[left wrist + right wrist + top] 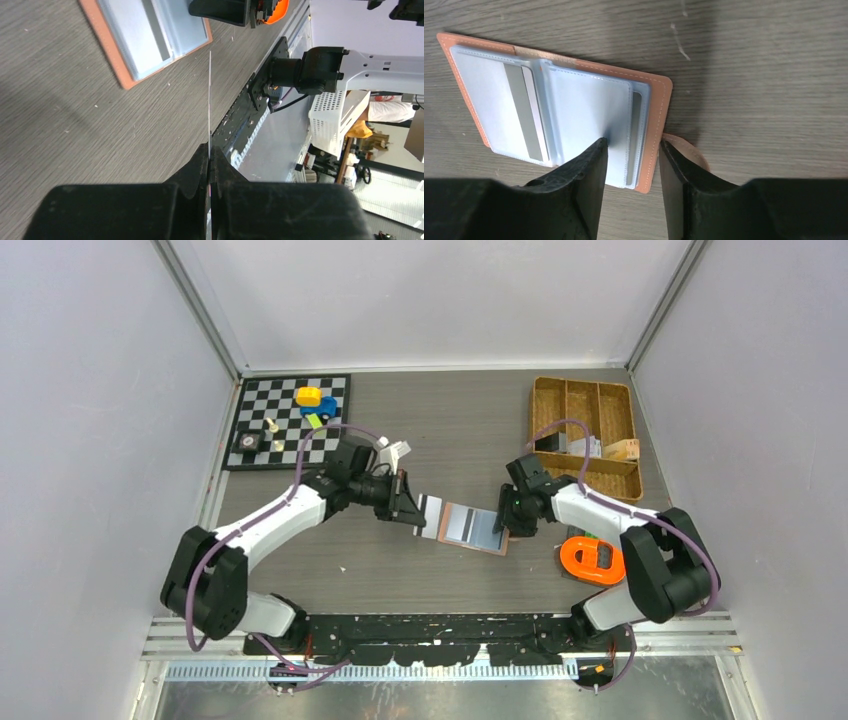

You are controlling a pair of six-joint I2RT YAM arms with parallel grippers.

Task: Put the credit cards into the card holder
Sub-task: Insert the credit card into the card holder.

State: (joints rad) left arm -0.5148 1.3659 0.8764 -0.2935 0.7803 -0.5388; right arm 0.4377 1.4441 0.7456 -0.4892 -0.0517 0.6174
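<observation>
Currently the salmon-pink bifold card holder (475, 528) lies open and flat at the middle of the grey tabletop (470, 430), its pale blue inner pockets facing up and grey cards (526, 112) showing in the slots. The left jaws are pressed together on a thin white card with a dark stripe (430, 516), held out towards the holder's 9 o'clock edge; whether it touches I cannot tell. The right jaws are spread at the 3 o'clock edge, one finger (589, 170) on a blue pocket, the other just outside the rim by the snap tab.

As I judge it, the card may catch a pocket lip and shove the holder sideways, since only one edge is pinned. It could also bend, slip in so narrow a pinch, or meet a filled slot.
</observation>
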